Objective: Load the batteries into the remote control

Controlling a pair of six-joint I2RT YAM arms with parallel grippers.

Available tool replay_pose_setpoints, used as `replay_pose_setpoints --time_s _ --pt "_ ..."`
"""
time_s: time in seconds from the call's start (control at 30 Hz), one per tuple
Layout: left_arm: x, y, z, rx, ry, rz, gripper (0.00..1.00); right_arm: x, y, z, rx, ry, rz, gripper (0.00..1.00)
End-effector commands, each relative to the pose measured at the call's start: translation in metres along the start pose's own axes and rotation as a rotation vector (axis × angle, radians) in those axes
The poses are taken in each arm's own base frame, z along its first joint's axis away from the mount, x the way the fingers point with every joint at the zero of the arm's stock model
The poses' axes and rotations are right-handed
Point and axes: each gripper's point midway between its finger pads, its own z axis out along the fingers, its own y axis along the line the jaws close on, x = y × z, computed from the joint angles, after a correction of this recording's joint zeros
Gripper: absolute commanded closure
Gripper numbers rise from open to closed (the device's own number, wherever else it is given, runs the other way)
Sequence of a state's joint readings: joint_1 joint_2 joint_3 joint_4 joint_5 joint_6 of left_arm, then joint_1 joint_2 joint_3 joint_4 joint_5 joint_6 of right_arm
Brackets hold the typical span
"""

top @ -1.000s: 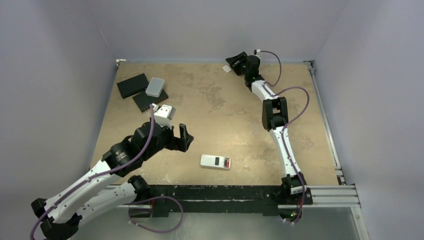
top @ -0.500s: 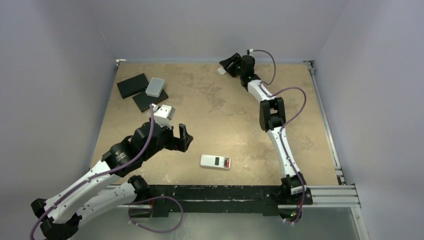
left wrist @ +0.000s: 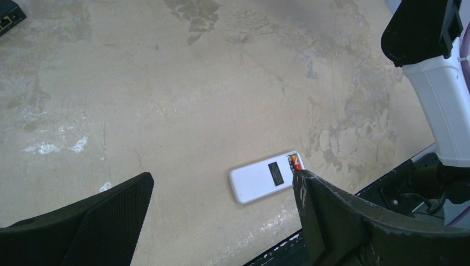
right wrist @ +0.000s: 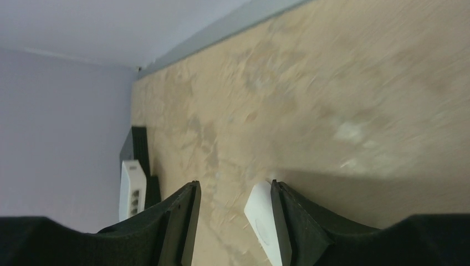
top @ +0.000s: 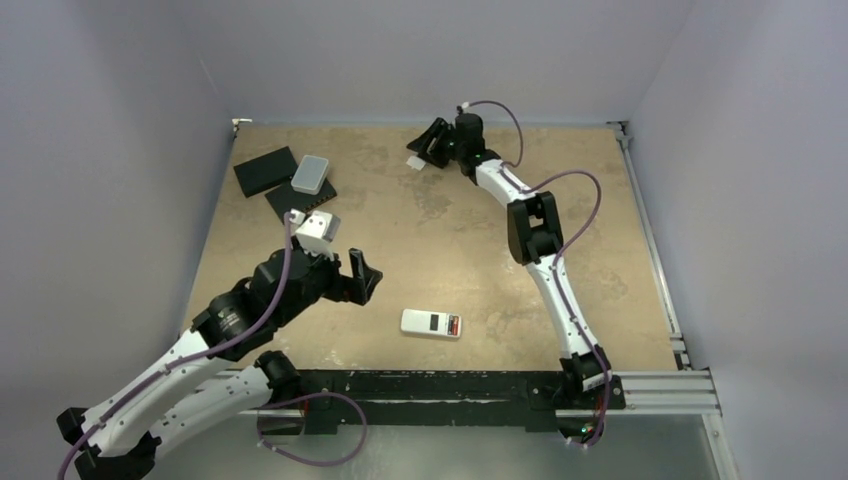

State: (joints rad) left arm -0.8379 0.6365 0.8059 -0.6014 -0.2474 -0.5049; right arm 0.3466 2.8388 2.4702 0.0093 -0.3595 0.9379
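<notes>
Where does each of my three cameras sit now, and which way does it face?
Top external: above and behind the bases, looking down on the table; left arm, right arm show.
Left wrist: on its arm, looking down past the open left gripper at the remote control.
Right wrist: at the table's far edge, facing left along it; right gripper is part open by a small white piece.
Top and left wrist share the remote control.
</notes>
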Motion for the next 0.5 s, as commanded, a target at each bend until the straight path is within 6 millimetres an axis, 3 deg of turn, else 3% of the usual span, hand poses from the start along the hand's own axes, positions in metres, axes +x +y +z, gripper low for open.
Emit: replay_pose_setpoints --time_s 0.0,0.17,0.47 --pt "-0.009 -0.004 -0.004 0.027 -0.037 -0.007 0.01 0.059 0.020 -0.010 -0.017 0.180 -0.024 0.42" --pt "-0.011 -0.006 -0.007 0.042 -0.048 -0.007 0.01 0.097 0.025 -0.020 -0.035 0.272 -0.026 0.43" --pt "-0.014 -0.007 -0.011 0.057 -0.067 -0.012 0.01 0.139 0.032 -0.060 -0.064 0.361 -0.106 0.44"
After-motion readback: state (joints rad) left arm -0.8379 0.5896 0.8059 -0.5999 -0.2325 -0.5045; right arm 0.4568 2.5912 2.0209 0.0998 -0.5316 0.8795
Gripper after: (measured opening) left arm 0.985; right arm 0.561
